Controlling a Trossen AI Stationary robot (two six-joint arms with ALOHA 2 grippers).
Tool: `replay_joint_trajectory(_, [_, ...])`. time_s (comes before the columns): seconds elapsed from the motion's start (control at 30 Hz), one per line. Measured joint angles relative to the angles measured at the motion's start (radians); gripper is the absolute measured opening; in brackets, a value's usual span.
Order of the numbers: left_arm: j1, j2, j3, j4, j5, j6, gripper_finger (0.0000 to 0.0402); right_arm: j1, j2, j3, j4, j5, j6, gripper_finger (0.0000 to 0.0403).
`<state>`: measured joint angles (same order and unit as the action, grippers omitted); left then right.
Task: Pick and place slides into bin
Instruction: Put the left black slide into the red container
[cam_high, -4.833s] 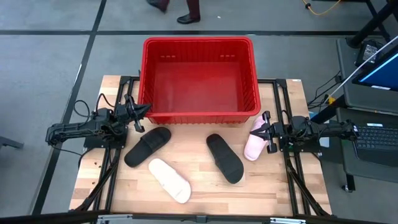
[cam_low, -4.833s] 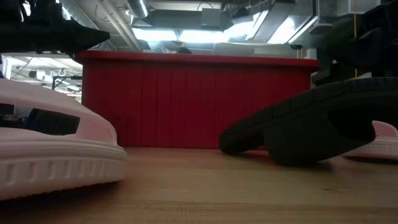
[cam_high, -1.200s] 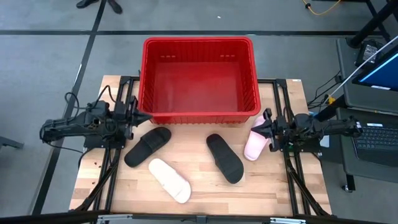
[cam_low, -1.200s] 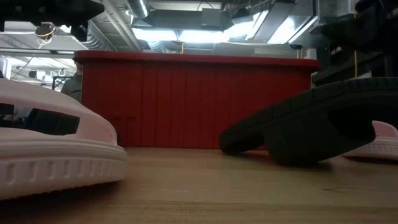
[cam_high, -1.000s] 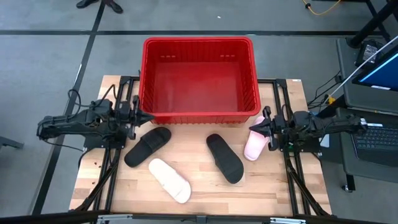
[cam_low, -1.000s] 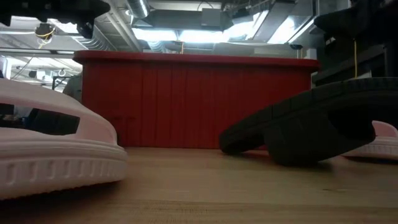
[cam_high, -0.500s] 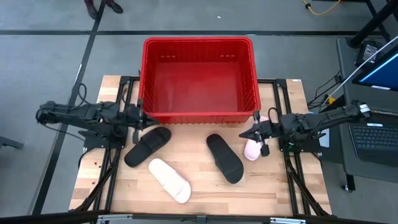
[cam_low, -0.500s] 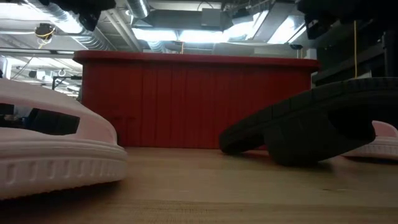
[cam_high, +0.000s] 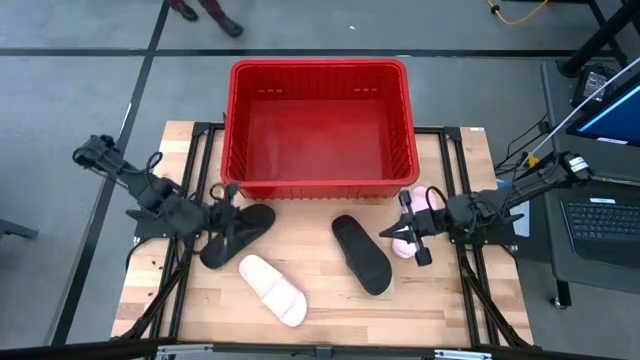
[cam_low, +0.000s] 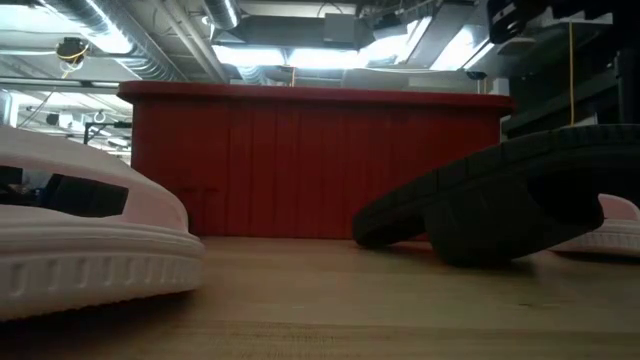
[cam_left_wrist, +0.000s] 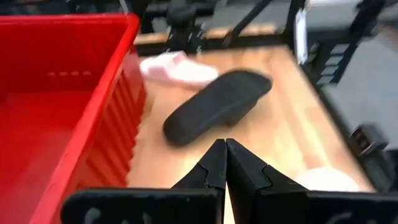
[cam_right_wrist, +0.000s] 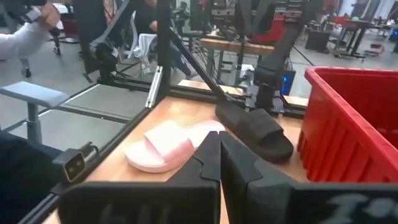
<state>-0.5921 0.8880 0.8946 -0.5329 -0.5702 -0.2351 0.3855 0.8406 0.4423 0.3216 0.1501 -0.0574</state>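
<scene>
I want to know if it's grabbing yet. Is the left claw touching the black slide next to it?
Cannot tell. In the high view the shut left gripper overlaps the black slide, but height above it isn't shown.

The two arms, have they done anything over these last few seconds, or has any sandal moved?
Both arms swung toward the front of the table. The left gripper now hangs shut over the black slide on the left; the right gripper is shut beside the pink slide by the bin. Nothing was picked up. All four slides lie where they were, and the bin holds none.
</scene>
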Motion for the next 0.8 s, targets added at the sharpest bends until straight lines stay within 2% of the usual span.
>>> replay_joint_trajectory(0.13, [-0.107, 0.093, 0.089, -0.187, -0.12, -0.103, 0.0001, 0.022, 0.0, 0.0, -0.002, 0.088, 0.001, 0.0003])
replay_joint_trajectory(0.37, [-0.202, 0.207, 0.11, -0.317, -0.127, -0.313, 0.0001, 0.049, 0.003, 0.0, -0.003, 0.094, 0.0, 0.0003])
replay_joint_trajectory(0.47, [-0.219, 0.245, 0.11, -0.337, -0.101, -0.348, 0.0002, 0.053, 0.004, 0.0, -0.01, 0.094, 0.001, 0.0003])
replay_joint_trajectory(0.67, [-0.226, 0.279, 0.11, -0.364, 0.024, -0.317, 0.0002, 0.053, 0.004, 0.0, -0.017, 0.094, 0.003, 0.0003])
replay_joint_trajectory(0.8, [-0.226, 0.289, 0.11, -0.364, 0.039, -0.293, 0.0002, 0.053, 0.004, 0.0, -0.017, 0.094, 0.011, 0.0003])
